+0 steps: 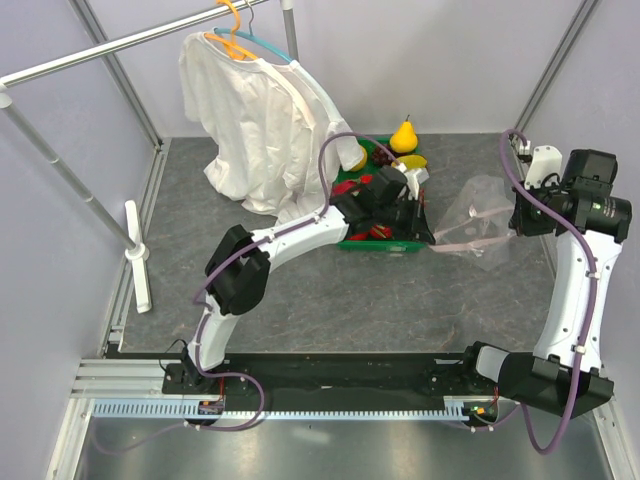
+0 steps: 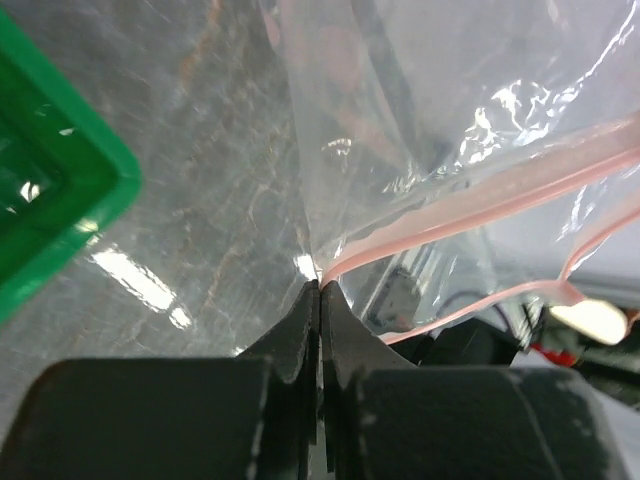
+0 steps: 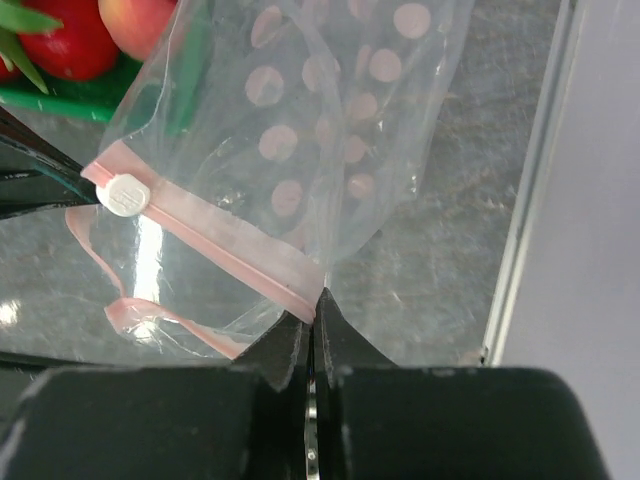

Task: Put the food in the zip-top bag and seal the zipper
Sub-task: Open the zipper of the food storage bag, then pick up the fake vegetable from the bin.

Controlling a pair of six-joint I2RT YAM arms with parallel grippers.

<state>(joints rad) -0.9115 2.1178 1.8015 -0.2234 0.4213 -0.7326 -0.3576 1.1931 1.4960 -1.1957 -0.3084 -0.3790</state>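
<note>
The clear zip-top bag [image 1: 480,215] hangs stretched between my two grippers, right of the green tray [image 1: 385,246]. My left gripper [image 1: 432,240] is shut on the left end of its pale pink zipper [image 2: 480,205]. My right gripper [image 1: 512,228] is shut on the right end of the zipper [image 3: 240,245]. The two pink strips stand apart, so the mouth is open. A white slider [image 3: 125,195] sits near the left end. No food shows inside the bag [image 3: 330,120]. A yellow banana bunch [image 1: 413,161] lies at the tray's far side. My left arm hides the dragon fruit and much of the tray.
A yellow pear [image 1: 404,136] stands in the tray. A red fruit [image 3: 70,40] and a peach one [image 3: 140,20] lie in the tray [image 3: 50,100]. A white shirt [image 1: 260,120] hangs on a rack at back left. A metal rail [image 3: 530,200] edges the table at right.
</note>
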